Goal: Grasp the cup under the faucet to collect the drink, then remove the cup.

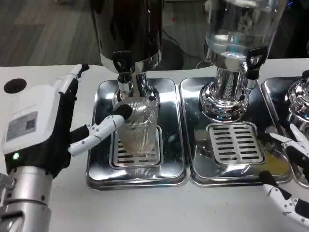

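A clear ribbed cup (140, 126) stands upright on the grate of the left steel tray (100, 166), directly under the black faucet (122, 65) of the dark dispenser (128, 29). My left hand (43, 130) is to the cup's left with its fingers spread wide and nothing in its grasp. One black fingertip (120, 112) reaches the cup's left side near the rim; I cannot tell whether it touches. My right hand (289, 176) lies at the lower right edge, fingers apart and holding nothing, beside the middle tray.
A clear-tank dispenser (236, 34) stands on the middle tray (227, 180) above its grate (235, 143). A third chrome dispenser (300, 96) is at the right edge. A round black hole (14, 85) marks the white table at the far left.
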